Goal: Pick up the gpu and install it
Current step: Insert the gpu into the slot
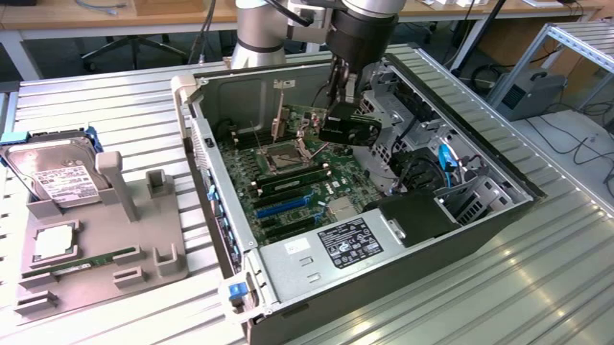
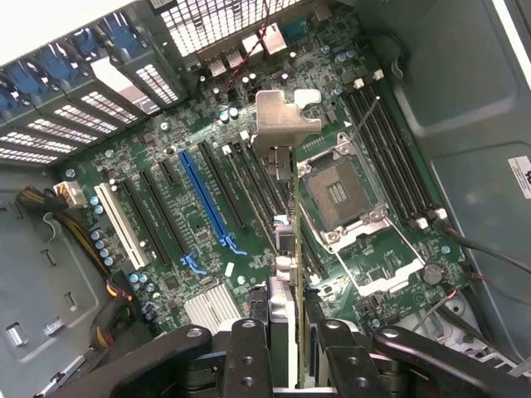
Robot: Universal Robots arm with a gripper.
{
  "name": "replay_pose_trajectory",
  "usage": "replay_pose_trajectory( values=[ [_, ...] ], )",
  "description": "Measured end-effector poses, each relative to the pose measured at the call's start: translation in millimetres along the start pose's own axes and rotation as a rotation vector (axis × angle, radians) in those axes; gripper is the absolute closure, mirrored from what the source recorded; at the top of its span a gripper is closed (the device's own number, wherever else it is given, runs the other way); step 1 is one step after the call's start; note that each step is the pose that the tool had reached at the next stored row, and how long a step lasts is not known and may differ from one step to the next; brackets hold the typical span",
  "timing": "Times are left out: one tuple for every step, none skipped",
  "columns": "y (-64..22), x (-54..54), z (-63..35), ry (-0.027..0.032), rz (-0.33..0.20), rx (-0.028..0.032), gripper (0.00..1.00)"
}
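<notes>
The gpu (image 1: pixel 347 128) hangs inside the open computer case (image 1: pixel 317 269), above the green motherboard (image 1: pixel 287 180) near the CPU socket (image 1: pixel 285 152). My gripper (image 1: pixel 341 90) comes down from above and is shut on the card's upper edge. In the wrist view the gpu (image 2: pixel 286 249) is seen edge-on between my fingers (image 2: pixel 249 356), its silver bracket (image 2: pixel 286 123) at the far end. It hovers over the board between the blue slot (image 2: pixel 207 195) and the CPU socket (image 2: pixel 340 195), touching nothing.
Outside the case, at the exterior view's left, a grey fixture (image 1: pixel 125 237) carries a hard drive (image 1: pixel 57 180), a CPU (image 1: pixel 53 243) and a memory stick (image 1: pixel 82 263). Drive cage and cables (image 1: pixel 432 172) crowd the case's far side.
</notes>
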State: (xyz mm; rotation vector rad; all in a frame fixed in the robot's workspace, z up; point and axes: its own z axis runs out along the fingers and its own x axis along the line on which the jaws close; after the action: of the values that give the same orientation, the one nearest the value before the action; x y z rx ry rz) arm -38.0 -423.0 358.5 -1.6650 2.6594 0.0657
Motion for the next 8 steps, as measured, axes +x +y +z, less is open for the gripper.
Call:
replay_pose_trajectory(
  values=[
    [0.0, 0.0, 0.0, 0.0, -0.001, 0.0, 0.73],
    [0.0, 0.0, 0.0, 0.0001, -0.002, -0.0001, 0.73],
    [0.0, 0.0, 0.0, 0.0002, -0.003, -0.0001, 0.73],
    [0.0, 0.0, 0.1, 0.0001, -0.004, -0.0001, 0.73],
    [0.0, 0.0, 0.1, 0.0002, -0.006, -0.0002, 0.73],
    [0.0, 0.0, 0.1, 0.0003, -0.007, -0.0002, 0.73],
    [0.0, 0.0, 0.1, 0.0003, -0.008, -0.0002, 0.73],
    [0.0, 0.0, 0.1, 0.0004, -0.01, -0.0002, 0.73]
  ],
)
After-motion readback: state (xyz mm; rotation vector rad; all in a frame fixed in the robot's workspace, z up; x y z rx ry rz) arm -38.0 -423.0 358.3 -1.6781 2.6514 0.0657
